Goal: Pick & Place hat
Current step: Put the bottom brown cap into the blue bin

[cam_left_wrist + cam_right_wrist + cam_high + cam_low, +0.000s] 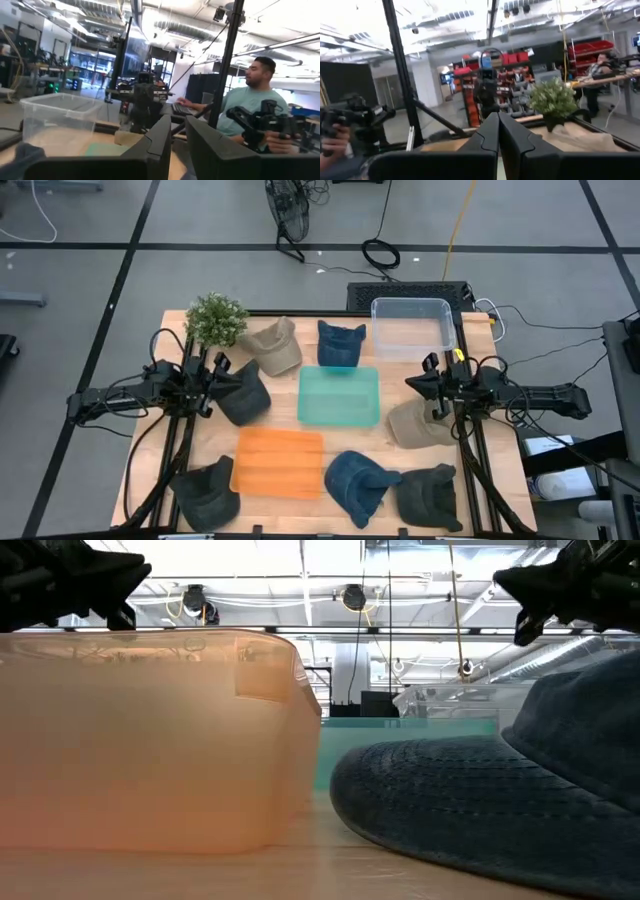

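Several hats lie on the table in the high view: a tan one (272, 346), a blue one (340, 343), a dark grey one (244, 393), a khaki one (418, 423), a dark one (208, 492), a blue one (357, 482) and a dark green one (432, 495). My left gripper (222, 368) hovers over the dark grey hat, its fingers a narrow gap apart in the left wrist view (178, 125). My right gripper (426, 378) hovers above the khaki hat's far side, shut and empty (496, 120). Both point level toward the table's middle.
A teal tray (340, 412) sits mid-table, an orange tray (278, 463) nearer the front, and a clear bin (411, 310) at the far right. A potted plant (215, 318) stands at the far left. A person (252, 105) sits beyond the table.
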Motion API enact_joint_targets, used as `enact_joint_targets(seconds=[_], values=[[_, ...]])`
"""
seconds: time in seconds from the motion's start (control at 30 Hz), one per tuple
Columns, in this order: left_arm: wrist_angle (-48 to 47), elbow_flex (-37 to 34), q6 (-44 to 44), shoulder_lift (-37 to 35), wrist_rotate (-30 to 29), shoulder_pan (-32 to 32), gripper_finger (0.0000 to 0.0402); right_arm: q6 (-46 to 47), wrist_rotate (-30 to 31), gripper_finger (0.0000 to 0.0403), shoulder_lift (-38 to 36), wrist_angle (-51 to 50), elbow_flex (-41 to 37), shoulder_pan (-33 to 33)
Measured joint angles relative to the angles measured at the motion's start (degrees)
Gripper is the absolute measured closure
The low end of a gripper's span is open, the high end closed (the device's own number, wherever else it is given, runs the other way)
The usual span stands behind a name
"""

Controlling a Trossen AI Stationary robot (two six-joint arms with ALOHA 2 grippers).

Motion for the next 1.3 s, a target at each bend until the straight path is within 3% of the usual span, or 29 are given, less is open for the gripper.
enact_joint_targets(seconds=[0.13, 0.47, 0.63, 0.73, 0.9, 1.1, 1.3], values=[[-0.84, 0.00, 0.83, 0.00, 0.20, 0.00, 0.0334, 0.16, 2.71, 0.0403, 0.44, -1.40, 0.00, -0.01], [-1.17, 0.00, -0.85, 0.00, -0.75, 0.00, 0.0334, 0.01, 2.55, 0.0403, 0.77, -1.53, 0.02, 0.00], [7.48, 0.97, 1.41, 0.38, -7.42, 0.00, 0.0334, -2.56, 3.69, 0.0403, 2.40, -0.36, 0.91, 0.00], [5.37, 4.10, 3.08, 2.18, -7.60, -0.02, 0.0335, -4.76, 5.69, 0.0403, 4.73, -0.64, 3.18, 0.00], [-1.87, 11.09, 7.12, 10.27, -11.10, 0.00, 0.0351, -7.03, 7.27, 0.0403, 11.72, -0.14, 7.22, 0.00], [-1.55, 18.66, 13.70, 21.21, -8.40, -0.02, 0.0395, -6.25, 8.46, 0.0403, 21.75, -0.89, 11.16, 0.02], [-1.52, 25.89, 17.60, 29.58, -6.05, -0.02, 0.0380, -6.01, 8.48, 0.0403, 29.68, -5.61, 18.11, 0.02]])
